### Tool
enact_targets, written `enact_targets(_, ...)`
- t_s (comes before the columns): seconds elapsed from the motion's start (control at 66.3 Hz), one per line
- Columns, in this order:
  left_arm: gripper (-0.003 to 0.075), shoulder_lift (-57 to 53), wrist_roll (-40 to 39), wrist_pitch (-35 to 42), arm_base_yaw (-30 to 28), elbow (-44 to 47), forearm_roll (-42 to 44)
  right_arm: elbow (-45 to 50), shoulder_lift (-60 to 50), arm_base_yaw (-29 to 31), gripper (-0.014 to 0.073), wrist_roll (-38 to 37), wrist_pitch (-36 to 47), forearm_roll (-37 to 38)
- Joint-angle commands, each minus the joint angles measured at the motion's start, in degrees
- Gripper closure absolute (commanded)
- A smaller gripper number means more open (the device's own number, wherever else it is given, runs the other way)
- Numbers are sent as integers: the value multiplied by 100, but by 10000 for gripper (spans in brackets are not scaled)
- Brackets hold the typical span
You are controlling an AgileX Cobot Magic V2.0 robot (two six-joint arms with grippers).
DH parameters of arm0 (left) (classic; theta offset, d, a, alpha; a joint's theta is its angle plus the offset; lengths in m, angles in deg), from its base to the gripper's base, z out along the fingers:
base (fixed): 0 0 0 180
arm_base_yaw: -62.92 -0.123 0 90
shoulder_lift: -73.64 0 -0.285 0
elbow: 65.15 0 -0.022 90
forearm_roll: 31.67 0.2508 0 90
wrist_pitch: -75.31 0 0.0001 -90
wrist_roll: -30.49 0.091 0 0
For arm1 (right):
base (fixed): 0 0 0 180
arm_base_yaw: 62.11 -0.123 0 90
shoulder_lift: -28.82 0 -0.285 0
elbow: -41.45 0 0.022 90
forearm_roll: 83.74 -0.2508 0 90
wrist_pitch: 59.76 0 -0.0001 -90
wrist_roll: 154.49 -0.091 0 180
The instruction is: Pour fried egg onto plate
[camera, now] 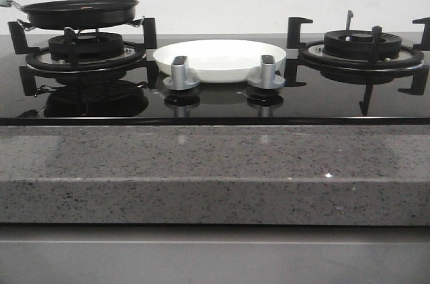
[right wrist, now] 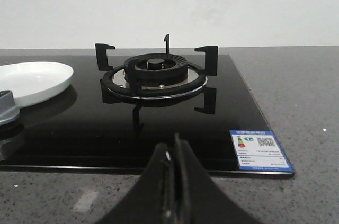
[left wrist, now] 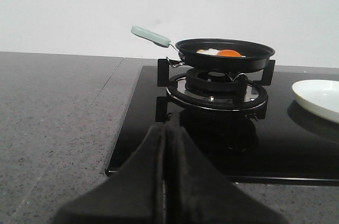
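A small black frying pan [camera: 80, 13] with a pale green handle [left wrist: 151, 36] sits on the left burner [camera: 85, 49]. The fried egg [left wrist: 212, 52], pale white with an orange yolk, lies inside the pan in the left wrist view. The white plate [camera: 218, 59] rests on the black glass hob between the two burners; it also shows in the left wrist view [left wrist: 320, 98] and the right wrist view [right wrist: 32, 81]. My left gripper [left wrist: 165, 134] is shut and empty, low over the counter's front edge, short of the pan. My right gripper [right wrist: 173, 150] is shut and empty in front of the right burner.
The right burner [camera: 363, 48] with black pan supports stands bare. Two silver knobs [camera: 180, 72] [camera: 267, 72] stand in front of the plate. A blue energy label [right wrist: 259, 149] is stuck on the hob's corner. The grey speckled stone counter [camera: 201, 170] surrounds the hob.
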Motion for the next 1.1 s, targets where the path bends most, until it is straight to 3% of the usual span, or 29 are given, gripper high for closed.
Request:
enact_targets(0.0, 740, -76, -30, 654, 20, -71, -202, -92, -111, -6, 662, 29, 591, 51)
enact_targets(0.257, 740, 19, -30, 14, 20, -1249, -356, -1309, -54, -6, 662, 29, -497, 29)
enact_targets(0.77, 740, 2292, -30, -3208, 20, -4498, -265, -4482, 2390, -6, 662, 31, -2641, 34)
enact_targets(1.086, 740, 3080, -30, -3234, 20, -4553, -265, -4512, 3204, -6, 662, 31, -2843, 29)
